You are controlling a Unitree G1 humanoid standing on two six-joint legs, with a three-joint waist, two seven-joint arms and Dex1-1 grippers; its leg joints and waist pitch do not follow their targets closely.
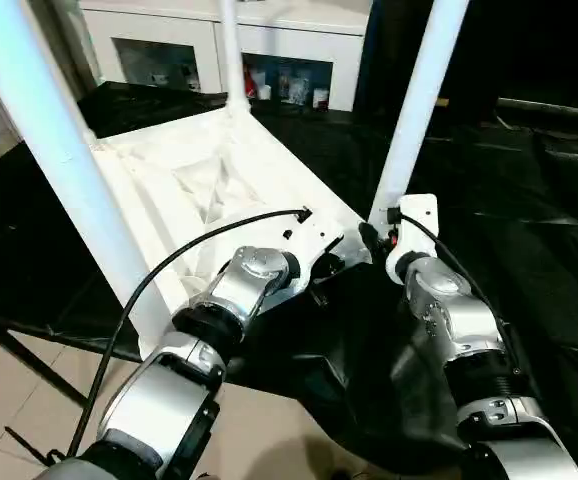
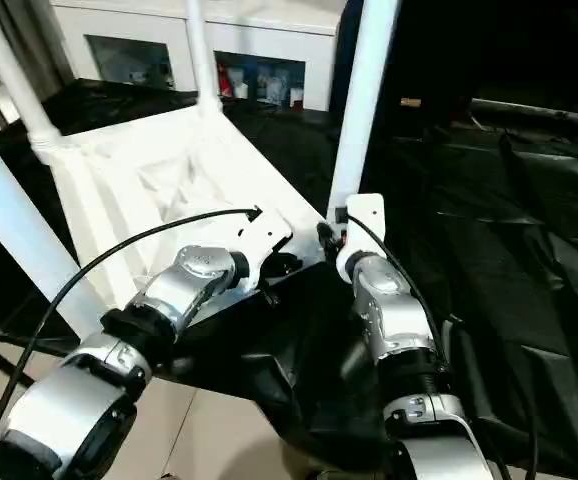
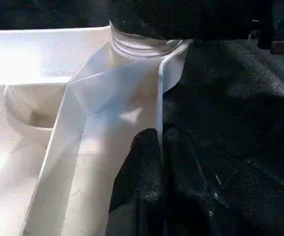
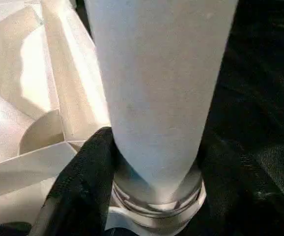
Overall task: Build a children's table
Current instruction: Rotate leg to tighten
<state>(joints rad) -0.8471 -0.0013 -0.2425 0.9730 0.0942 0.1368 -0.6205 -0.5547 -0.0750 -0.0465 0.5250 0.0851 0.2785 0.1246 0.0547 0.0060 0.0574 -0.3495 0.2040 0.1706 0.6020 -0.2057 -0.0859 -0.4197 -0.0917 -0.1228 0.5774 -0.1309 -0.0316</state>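
The white tabletop (image 1: 199, 190) lies upside down on the black-covered work table, ribbed underside up. Three white legs stand in its corner sockets: one near left (image 1: 59, 150), one far (image 1: 231, 60), one near right (image 1: 419, 100). A further leg (image 2: 14, 80) rises at the far left corner. My left gripper (image 3: 160, 142) is shut on the tabletop's raised rim (image 3: 159, 98), close to the near right socket. My right gripper (image 4: 156, 162) clasps the base of the near right leg (image 4: 156, 73) just above its socket, one black finger (image 4: 90, 167) pressed against its side.
A black sheet (image 1: 509, 200) covers the work table and hangs over its front edge (image 1: 349, 380). A white cabinet (image 1: 289, 50) with glass doors stands behind. Tiled floor (image 1: 9, 380) shows at lower left. A black cable (image 1: 169, 270) arcs over my left forearm.
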